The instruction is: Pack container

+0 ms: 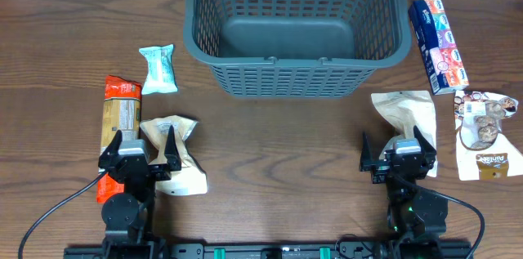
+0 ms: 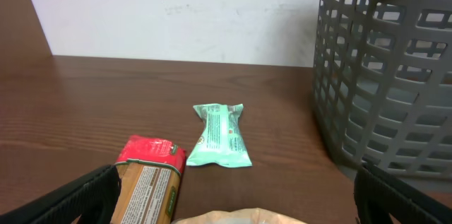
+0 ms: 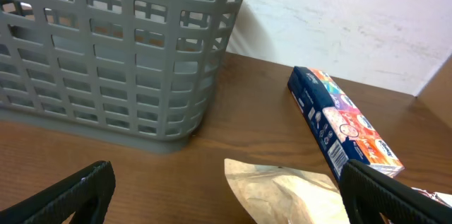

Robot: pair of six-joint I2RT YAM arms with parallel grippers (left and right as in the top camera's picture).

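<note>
The dark grey slotted container (image 1: 298,71) stands at the back centre, with nothing visible inside; it also shows in the left wrist view (image 2: 385,75) and the right wrist view (image 3: 113,54). My left gripper (image 1: 140,159) is open and empty near the front left, above a beige pouch (image 1: 181,161) and a tall orange-red packet (image 1: 120,124). A mint green packet (image 1: 158,68) lies further back (image 2: 222,136). My right gripper (image 1: 398,158) is open and empty at the front right, over a second beige pouch (image 1: 404,112) (image 3: 289,192).
A blue biscuit box (image 1: 437,34) lies right of the container (image 3: 342,121). A white and brown snack bag (image 1: 488,136) lies at the far right. Bare wooden table (image 1: 278,145) lies between the two arms.
</note>
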